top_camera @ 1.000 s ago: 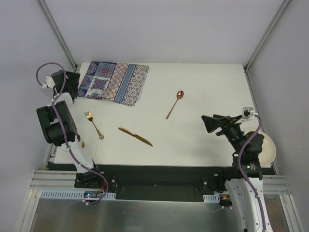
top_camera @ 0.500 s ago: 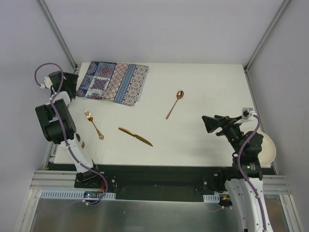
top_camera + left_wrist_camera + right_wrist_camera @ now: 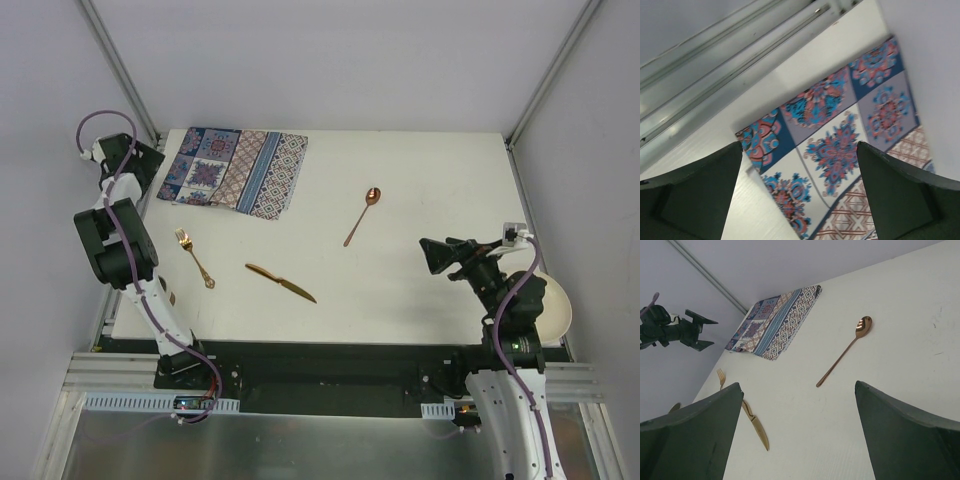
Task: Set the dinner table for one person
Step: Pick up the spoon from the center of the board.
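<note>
The white dinner table (image 3: 430, 180) carries a folded blue-and-red patterned placemat (image 3: 237, 170) at its back left. A gold fork (image 3: 194, 257), a gold knife (image 3: 280, 282) and a copper spoon (image 3: 362, 215) lie loose on it. My left gripper (image 3: 148, 165) hovers open at the placemat's left edge, and the left wrist view shows the placemat (image 3: 840, 140) between the spread fingers (image 3: 695, 195). My right gripper (image 3: 432, 255) stands open and empty at the right, facing the spoon (image 3: 842, 357) and the knife (image 3: 756, 426).
A cream round dish (image 3: 556, 305) sits at the table's right edge, partly hidden behind my right arm. Aluminium frame rails (image 3: 725, 65) run along the table's left side, close to my left gripper. White walls enclose the back and sides.
My left wrist has shifted slightly toward the back left corner and turned beside the placemat. The right arm and the cutlery have not moved.
</note>
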`<state>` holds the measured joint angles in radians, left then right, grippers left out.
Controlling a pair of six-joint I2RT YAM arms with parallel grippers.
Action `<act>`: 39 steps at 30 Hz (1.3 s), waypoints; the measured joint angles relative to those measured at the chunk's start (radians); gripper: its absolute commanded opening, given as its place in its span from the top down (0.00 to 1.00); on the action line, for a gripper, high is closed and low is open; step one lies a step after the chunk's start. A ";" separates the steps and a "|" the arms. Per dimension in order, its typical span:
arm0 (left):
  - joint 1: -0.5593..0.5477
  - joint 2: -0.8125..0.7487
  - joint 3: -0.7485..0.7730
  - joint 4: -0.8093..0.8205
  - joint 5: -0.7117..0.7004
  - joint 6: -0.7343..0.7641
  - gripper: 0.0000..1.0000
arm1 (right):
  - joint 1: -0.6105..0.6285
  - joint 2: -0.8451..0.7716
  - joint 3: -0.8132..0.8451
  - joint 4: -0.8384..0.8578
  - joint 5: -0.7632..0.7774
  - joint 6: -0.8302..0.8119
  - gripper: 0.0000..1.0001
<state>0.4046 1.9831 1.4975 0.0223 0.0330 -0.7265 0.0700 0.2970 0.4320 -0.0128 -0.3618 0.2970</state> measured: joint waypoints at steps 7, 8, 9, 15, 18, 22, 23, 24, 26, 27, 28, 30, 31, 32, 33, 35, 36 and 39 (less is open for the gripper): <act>-0.006 0.072 -0.008 -0.053 0.000 0.021 0.04 | 0.000 0.000 0.007 0.000 0.010 0.000 0.04; -0.006 0.076 -0.008 -0.055 0.000 0.023 0.04 | 0.000 0.000 0.007 0.000 0.011 0.000 0.04; -0.006 0.079 -0.008 -0.056 0.000 0.025 0.04 | 0.000 0.000 0.007 0.000 0.011 0.000 0.04; -0.006 0.096 -0.008 -0.057 0.004 0.027 0.04 | 0.000 0.003 0.008 0.000 0.014 0.000 0.04; -0.006 0.111 -0.008 -0.053 0.011 0.028 0.04 | 0.000 0.005 0.008 0.000 0.017 0.000 0.04; -0.006 0.138 0.000 -0.042 0.014 0.028 0.04 | 0.000 0.005 0.018 -0.013 0.019 -0.004 0.04; -0.006 0.143 0.009 -0.036 0.016 0.029 0.04 | 0.000 0.004 0.022 -0.017 0.022 -0.005 0.04; -0.006 0.149 0.017 -0.033 0.016 0.029 0.04 | 0.000 0.004 0.026 -0.021 0.025 -0.008 0.04; -0.006 0.165 0.031 -0.026 0.017 0.031 0.04 | 0.000 0.004 0.031 -0.030 0.033 -0.013 0.04; -0.006 0.169 0.038 -0.024 0.019 0.032 0.04 | 0.000 0.004 0.033 -0.035 0.036 -0.015 0.04; -0.006 0.174 0.045 -0.022 0.019 0.033 0.04 | 0.000 0.004 0.034 -0.040 0.038 -0.018 0.04; -0.006 0.183 0.054 -0.019 0.020 0.033 0.06 | 0.000 0.004 0.035 -0.047 0.042 -0.021 0.04; -0.006 0.188 0.060 -0.016 0.021 0.032 0.06 | 0.000 0.004 0.035 -0.051 0.044 -0.022 0.04; -0.006 0.191 0.064 -0.013 0.023 0.032 0.07 | 0.000 0.004 0.035 -0.054 0.046 -0.022 0.04; -0.006 0.193 0.066 -0.011 0.024 0.032 0.10 | 0.000 0.005 0.035 -0.055 0.048 -0.023 0.04; -0.006 0.196 0.067 -0.007 0.031 0.032 0.11 | 0.000 0.005 0.035 -0.056 0.054 -0.023 0.04; -0.006 0.198 0.067 -0.004 0.034 0.032 0.14 | 0.000 0.005 0.035 -0.056 0.057 -0.023 0.04; -0.006 0.198 0.067 -0.004 0.038 0.032 0.20 | 0.000 0.013 0.036 -0.056 0.063 -0.023 0.04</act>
<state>0.3988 2.1815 1.5646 0.0181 0.0708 -0.6945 0.0700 0.3099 0.4679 -0.0689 -0.2989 0.2741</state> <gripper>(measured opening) 0.857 0.964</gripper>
